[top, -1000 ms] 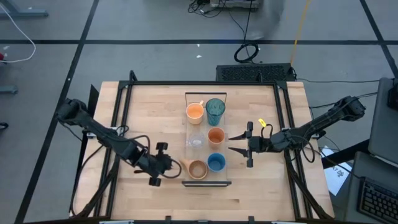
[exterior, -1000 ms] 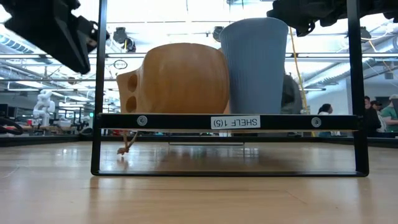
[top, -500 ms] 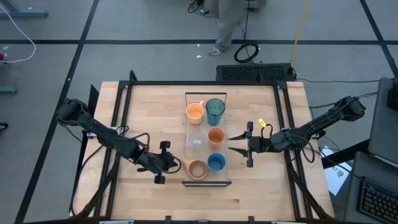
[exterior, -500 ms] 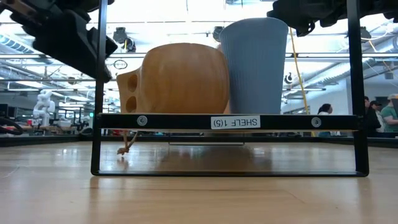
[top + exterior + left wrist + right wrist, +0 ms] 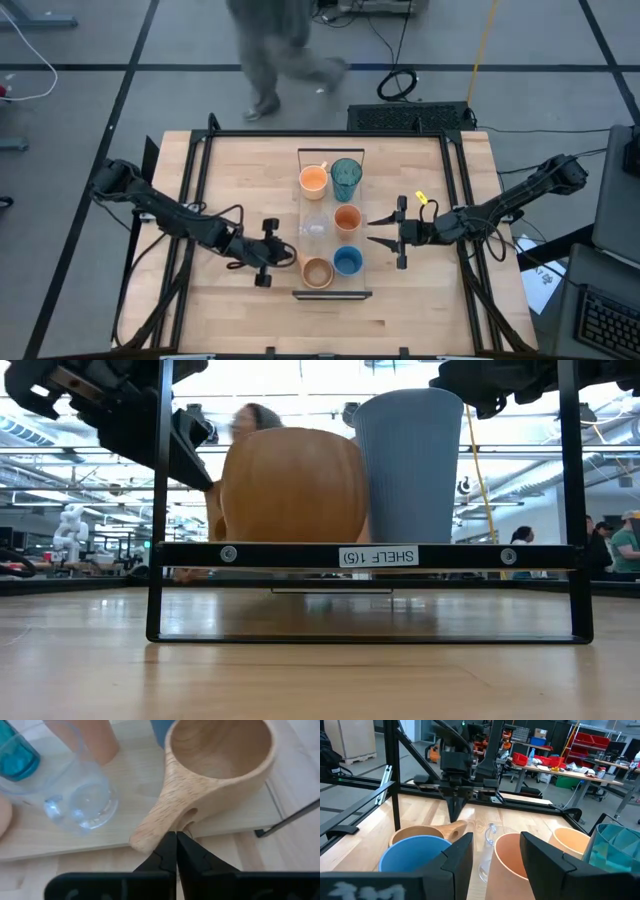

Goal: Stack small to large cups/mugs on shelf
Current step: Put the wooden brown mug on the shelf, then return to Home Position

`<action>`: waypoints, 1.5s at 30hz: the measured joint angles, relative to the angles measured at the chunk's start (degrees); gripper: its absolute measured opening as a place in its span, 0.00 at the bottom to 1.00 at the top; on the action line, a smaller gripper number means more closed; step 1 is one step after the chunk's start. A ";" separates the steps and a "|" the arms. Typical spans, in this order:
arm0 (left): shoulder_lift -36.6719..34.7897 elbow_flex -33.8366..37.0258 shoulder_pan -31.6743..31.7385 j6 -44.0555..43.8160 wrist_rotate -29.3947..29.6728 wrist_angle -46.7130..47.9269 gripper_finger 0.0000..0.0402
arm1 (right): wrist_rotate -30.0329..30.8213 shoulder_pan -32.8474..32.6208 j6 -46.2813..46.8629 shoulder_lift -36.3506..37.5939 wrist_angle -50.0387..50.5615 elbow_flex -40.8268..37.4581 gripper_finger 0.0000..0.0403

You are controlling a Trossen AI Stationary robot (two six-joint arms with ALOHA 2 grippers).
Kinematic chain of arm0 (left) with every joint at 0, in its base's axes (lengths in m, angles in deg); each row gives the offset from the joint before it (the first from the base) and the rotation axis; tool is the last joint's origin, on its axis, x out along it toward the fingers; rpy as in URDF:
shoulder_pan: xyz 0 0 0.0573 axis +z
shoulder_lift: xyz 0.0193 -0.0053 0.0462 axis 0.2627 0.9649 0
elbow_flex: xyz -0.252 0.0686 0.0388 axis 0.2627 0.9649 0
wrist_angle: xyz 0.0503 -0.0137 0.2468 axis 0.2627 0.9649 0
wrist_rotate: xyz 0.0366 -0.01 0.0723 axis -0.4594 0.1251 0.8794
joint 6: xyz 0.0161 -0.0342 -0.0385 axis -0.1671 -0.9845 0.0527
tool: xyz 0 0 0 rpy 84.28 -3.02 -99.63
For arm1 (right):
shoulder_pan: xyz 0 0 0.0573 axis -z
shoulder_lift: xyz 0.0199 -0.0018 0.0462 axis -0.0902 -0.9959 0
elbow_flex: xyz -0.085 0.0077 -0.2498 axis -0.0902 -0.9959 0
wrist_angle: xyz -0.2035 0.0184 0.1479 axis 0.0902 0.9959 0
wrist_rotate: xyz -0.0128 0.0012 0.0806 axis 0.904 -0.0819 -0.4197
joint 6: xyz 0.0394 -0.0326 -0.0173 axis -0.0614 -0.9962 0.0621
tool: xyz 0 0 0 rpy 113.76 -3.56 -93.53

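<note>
Where once apart — left gripper (image 5: 176,851) fingers now together at tan wooden handled mug (image 5: 212,767).

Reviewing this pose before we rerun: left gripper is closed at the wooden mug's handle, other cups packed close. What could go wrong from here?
1. The left gripper pinches only the end of the wooden mug handle, so the mug may pivot or slip if lifted.
2. The clear cup stands right beside the handle; a swing could knock it.
3. The blue cup sits next to the mug on the narrow shelf, risking a bump.
</note>
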 joint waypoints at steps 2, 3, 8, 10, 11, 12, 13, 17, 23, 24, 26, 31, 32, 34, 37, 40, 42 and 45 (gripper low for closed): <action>-0.02 0.00 0.65 0.91 0.01 -0.02 0.01 | 0.00 0.01 -0.01 0.00 0.00 0.00 0.38; -0.02 0.00 0.95 1.30 0.00 -0.04 0.01 | 0.01 0.01 -0.01 0.00 0.01 0.00 0.38; -0.02 0.00 2.25 2.60 -0.04 -0.14 0.03 | 0.00 0.02 0.01 0.00 0.02 0.02 0.38; -0.02 0.00 2.57 3.11 -0.04 -1.06 0.02 | 0.00 0.00 0.00 0.00 0.01 0.01 0.38; -0.02 -0.04 2.60 3.53 -0.04 -1.59 0.01 | 0.01 0.00 0.00 0.00 0.01 0.00 0.38; 0.00 -0.30 2.57 4.07 -0.02 -1.57 0.01 | 0.00 0.00 0.01 0.00 0.01 0.01 0.38; -0.02 -0.62 2.47 4.50 -0.04 -1.40 0.01 | 0.00 0.00 0.02 -0.01 0.00 0.00 0.38; -2.40 -1.64 2.40 5.02 -0.03 -0.79 0.03 | 0.00 0.01 1.01 0.40 0.15 0.01 0.38; -8.95 -1.66 2.40 8.11 0.38 -0.22 0.03 | 0.00 0.01 2.11 3.36 0.91 0.00 0.38; -10.09 -1.66 2.40 8.85 0.51 0.11 0.03 | 0.00 0.02 1.92 3.98 1.09 0.01 0.38; -12.28 -1.66 2.40 10.09 1.69 0.90 0.01 | 0.01 0.00 1.35 5.17 1.52 0.00 0.38; -17.21 -1.66 2.55 12.39 5.06 2.80 0.02 | 0.02 0.02 -0.57 8.10 3.94 0.01 0.36; -17.98 -1.66 2.63 13.04 5.16 2.79 0.03 | 0.02 0.04 -1.21 8.62 4.40 0.00 0.35; -19.55 -1.66 2.68 14.43 5.05 3.23 0.04 | 0.02 0.04 -2.50 9.56 5.17 0.00 0.32; -21.22 -1.68 2.92 16.44 4.74 3.27 0.03 | 0.02 0.04 -4.05 10.88 6.53 0.02 0.28; -22.75 -1.68 3.38 17.34 4.49 3.58 0.01 | 0.02 0.04 -5.03 11.92 7.81 0.01 0.23; -23.59 -1.68 3.62 17.80 4.49 3.60 0.01 | 0.02 0.04 -5.47 12.41 8.27 0.02 0.19; -24.32 -1.68 3.78 17.96 4.49 3.78 0.03 | 0.00 0.04 -5.88 12.91 9.56 0.02 0.14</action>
